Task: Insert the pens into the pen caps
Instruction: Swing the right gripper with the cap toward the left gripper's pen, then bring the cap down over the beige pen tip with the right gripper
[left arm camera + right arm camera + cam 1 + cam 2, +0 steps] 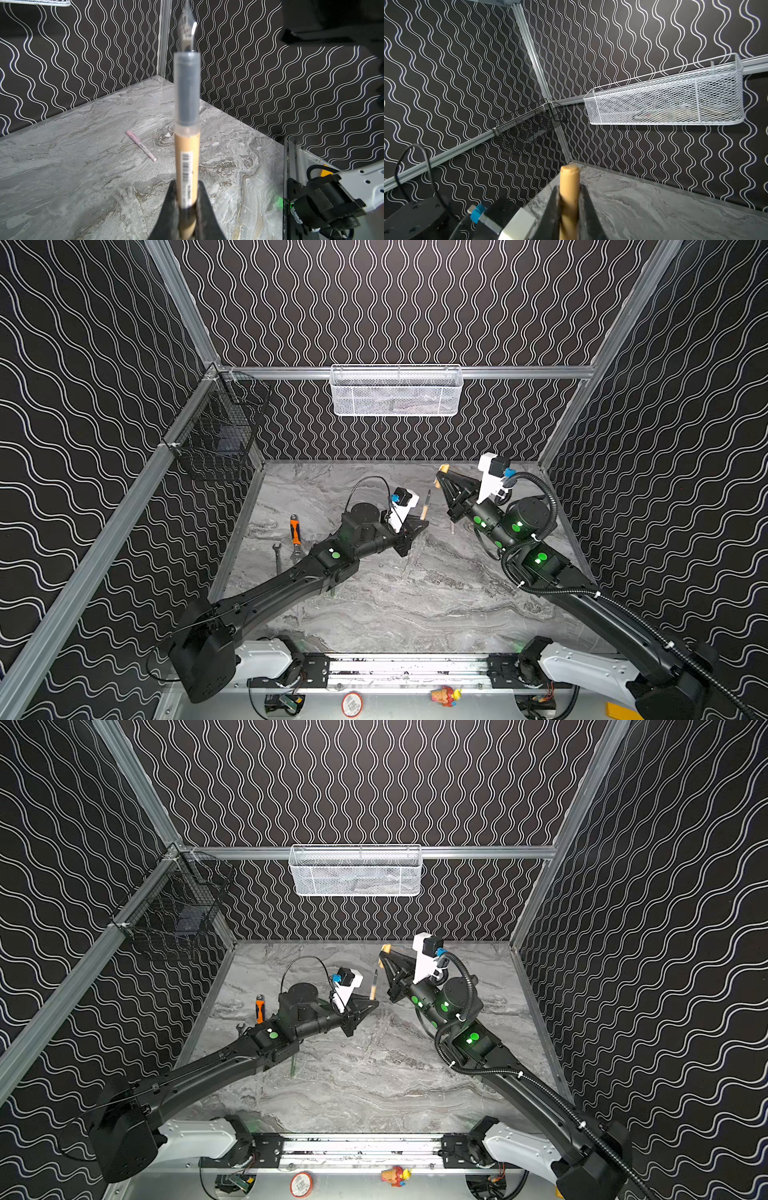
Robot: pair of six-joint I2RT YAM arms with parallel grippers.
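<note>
Top views showed the left fingers (414,529) clamped on the tan pen (425,506), dark tip pointing at the surface's (395,605) far edge, while the right fingers (451,489) pinched the tan cap (444,469) just beyond that tip, rightward, not touching.

Orange-handled tool (295,532) beside a wrench (277,558); white basket (397,391), black basket (220,429).

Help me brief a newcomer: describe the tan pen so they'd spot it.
Over the marble table, find the left pincer near the middle. The tan pen stands clamped in it, dark tip up. Unlike the stubby tan cap in the right pincer and the pink pen lying flat, it is long and upright.
</note>
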